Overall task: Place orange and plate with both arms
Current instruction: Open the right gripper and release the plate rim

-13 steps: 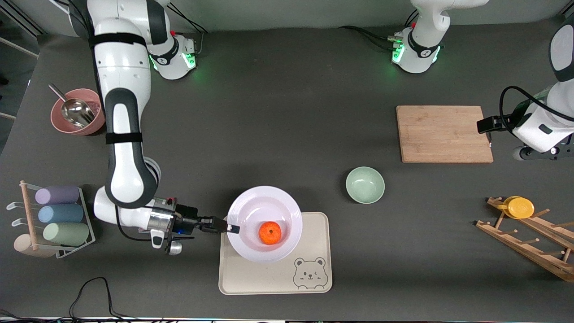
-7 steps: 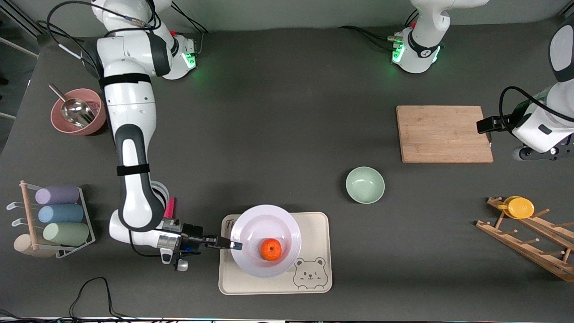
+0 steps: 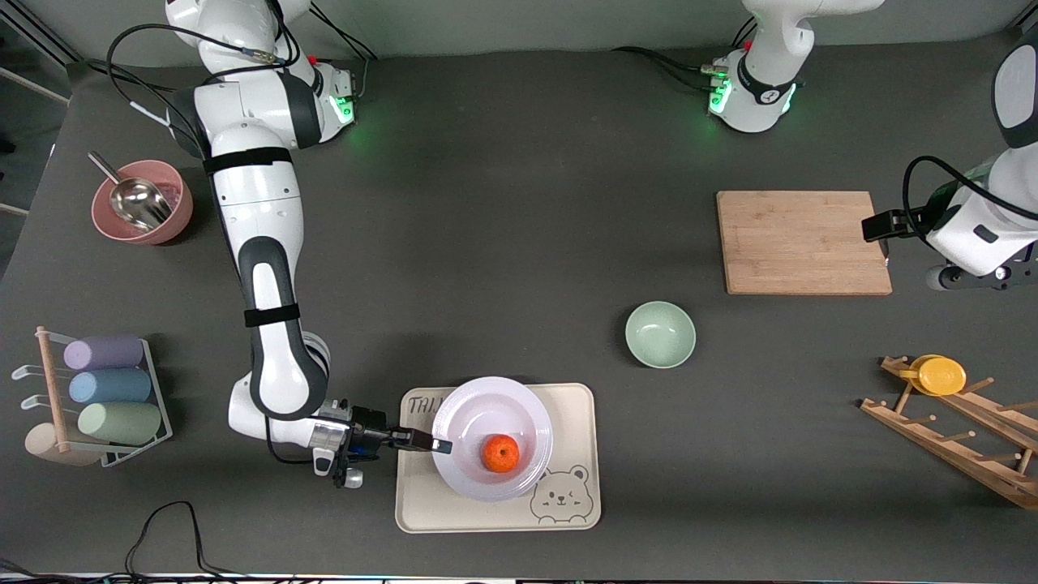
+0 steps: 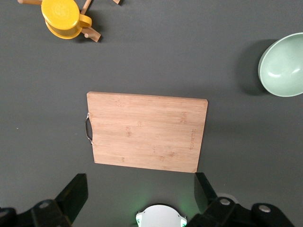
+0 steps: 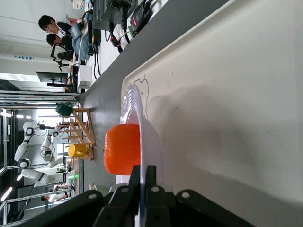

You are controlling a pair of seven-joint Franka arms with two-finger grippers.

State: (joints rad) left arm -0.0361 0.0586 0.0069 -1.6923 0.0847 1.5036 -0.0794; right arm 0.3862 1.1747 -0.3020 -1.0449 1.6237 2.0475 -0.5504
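A round white plate (image 3: 478, 410) sits low over the beige bear tray (image 3: 572, 405), toward the end nearer the right arm. The orange (image 3: 500, 453) lies in the plate's hollow. My right gripper (image 3: 439, 444) reaches in level from the right arm's end of the table and is shut on the plate's rim. In the right wrist view the rim (image 5: 134, 111) runs between the shut fingers (image 5: 150, 171), the orange (image 5: 122, 149) is just past them, and the tray (image 5: 227, 94) lies under it. I cannot tell whether plate and tray touch. My left gripper (image 4: 140, 195) waits open, high beside the cutting board (image 4: 147, 131).
A pale green bowl (image 3: 660, 334) stands beside the tray toward the left arm's end, the cutting board (image 3: 803, 242) farther from the camera. A wooden rack with a yellow cup (image 3: 941, 375), a pink bowl with a scoop (image 3: 139, 203) and a cup rack (image 3: 105, 388) line the table's ends.
The right arm has carried the plate with the orange nearer the front camera and slightly toward the left arm's end, fully over the tray. The left arm has not moved.
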